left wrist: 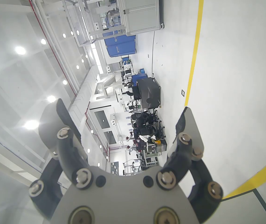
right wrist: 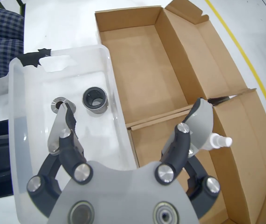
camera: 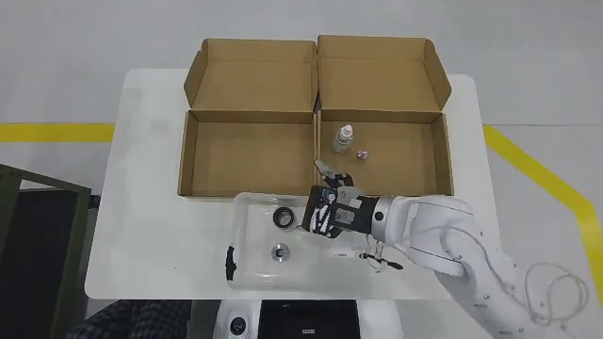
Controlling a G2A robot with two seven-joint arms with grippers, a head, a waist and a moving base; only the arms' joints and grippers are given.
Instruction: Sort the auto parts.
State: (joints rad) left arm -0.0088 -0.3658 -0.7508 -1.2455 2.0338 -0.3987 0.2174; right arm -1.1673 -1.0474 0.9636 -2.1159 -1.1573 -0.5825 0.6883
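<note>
A clear plastic bin [camera: 247,209] at the table's front holds a black ring bushing [camera: 284,217] [right wrist: 94,100] and a silver round part [camera: 280,251] [right wrist: 58,101]. Behind the bin are two open cardboard boxes. The left box [camera: 248,157] [right wrist: 146,71] is empty. The right box [camera: 405,155] [right wrist: 244,141] holds a small white bottle [camera: 342,137] [right wrist: 218,142] and a tiny pinkish piece [camera: 364,153]. My right gripper [camera: 318,198] [right wrist: 133,103] hangs open and empty, spanning the bin's far wall and the box fronts. My left gripper [left wrist: 123,108] is open, empty and pointed out at the hall.
Black tape [camera: 229,264] [right wrist: 33,58] sticks on the bin's left rim. A green rack [camera: 28,235] stands off the table's left side. Bare white table [camera: 146,188] lies left of the boxes and bin.
</note>
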